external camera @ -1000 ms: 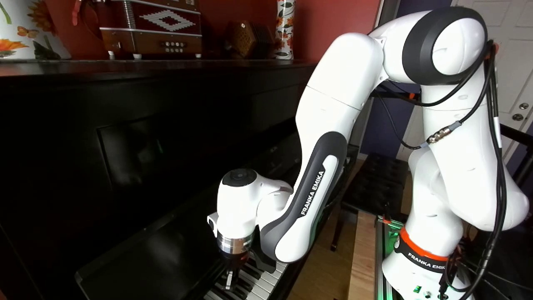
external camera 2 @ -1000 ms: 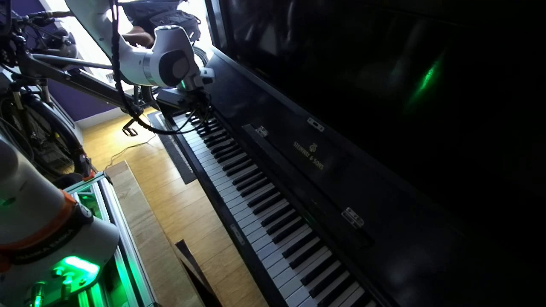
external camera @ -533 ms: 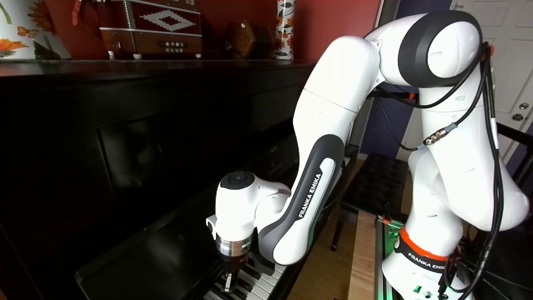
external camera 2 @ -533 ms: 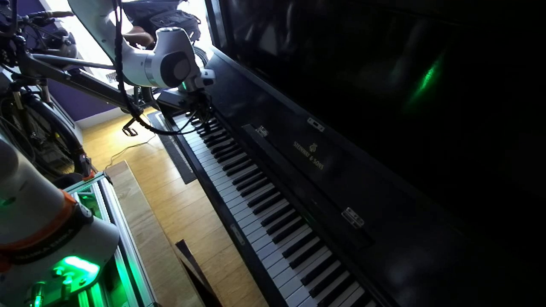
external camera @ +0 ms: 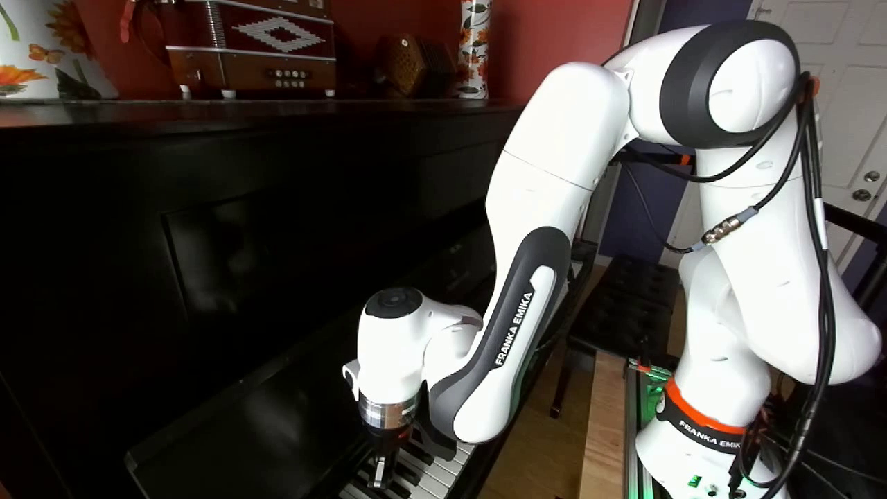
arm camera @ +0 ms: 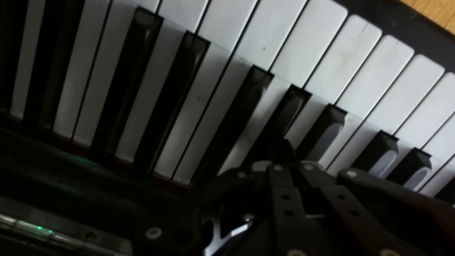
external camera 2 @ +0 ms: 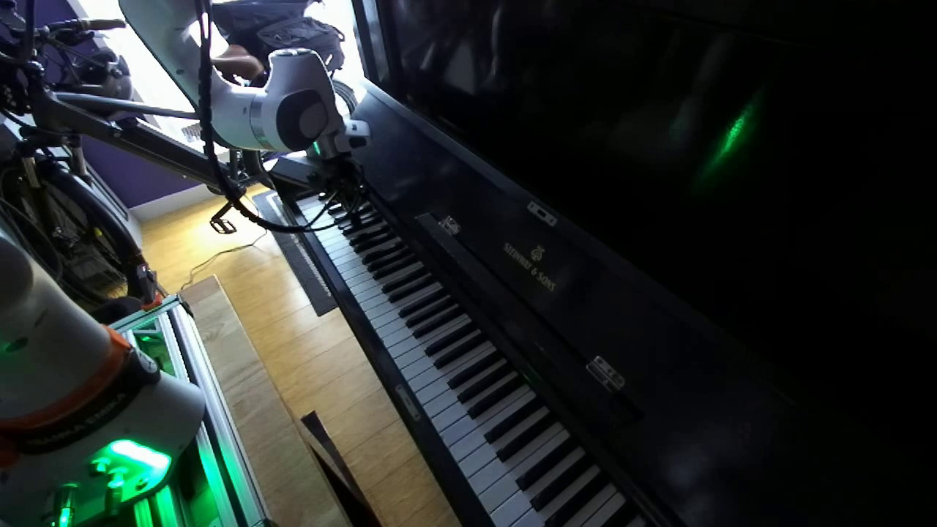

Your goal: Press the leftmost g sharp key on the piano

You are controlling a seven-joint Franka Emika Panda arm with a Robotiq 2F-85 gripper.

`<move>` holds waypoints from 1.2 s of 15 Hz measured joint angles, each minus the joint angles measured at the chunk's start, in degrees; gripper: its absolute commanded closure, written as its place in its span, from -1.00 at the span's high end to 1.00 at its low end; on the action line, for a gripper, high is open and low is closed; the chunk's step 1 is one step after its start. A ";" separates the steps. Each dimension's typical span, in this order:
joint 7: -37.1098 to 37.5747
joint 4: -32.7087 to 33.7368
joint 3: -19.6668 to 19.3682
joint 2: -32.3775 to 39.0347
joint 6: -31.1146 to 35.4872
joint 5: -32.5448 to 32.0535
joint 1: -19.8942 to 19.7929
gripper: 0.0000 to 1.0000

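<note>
Piano (external camera 2: 578, 293), a glossy blk upright, stands below & just past the gripper (arm camera: 282, 149), on the side away from the robot's base (external camera: 707, 450). Its long axis follows the key row (external camera 2: 439, 373), which passes right under the end effector; in an exterior view, a short stretch lies beyond the gripper & the long remainder runs out to the near side. Key fronts point back toward the base; inner ends point at the fallboard (external camera 2: 490, 227), w/ gold "STEINWAY & SONS" lettering (external camera 2: 530, 268) well apart from the gripper.

In wrist view the row slants upper L to lower R past the tips; white fronts aim up-R, away from the gripper, w/ a bit of wood floor (arm camera: 432, 12) past them. Fingers (arm camera: 280, 188) look pressed together, aimed down. Tips overlap the middle blk key (arm camera: 291, 106) of a grp of 3, or its edge; the outer blk keys (arm camera: 256, 92) are close by on either side. Can't tell if tips touch the key or if it's pushed down.

Arm (external camera: 547, 173) reaches to the gripper from the base side, wrist approx. vertical. Accordion (external camera: 256, 52) sits on the piano top, above the gripper & well apart. Blk bench (external camera: 634, 298) is beyond the gripper, base side, also well apart.
</note>
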 measured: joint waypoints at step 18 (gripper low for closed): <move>-3.67 0.68 4.06 -8.89 -11.87 2.98 -3.47 0.72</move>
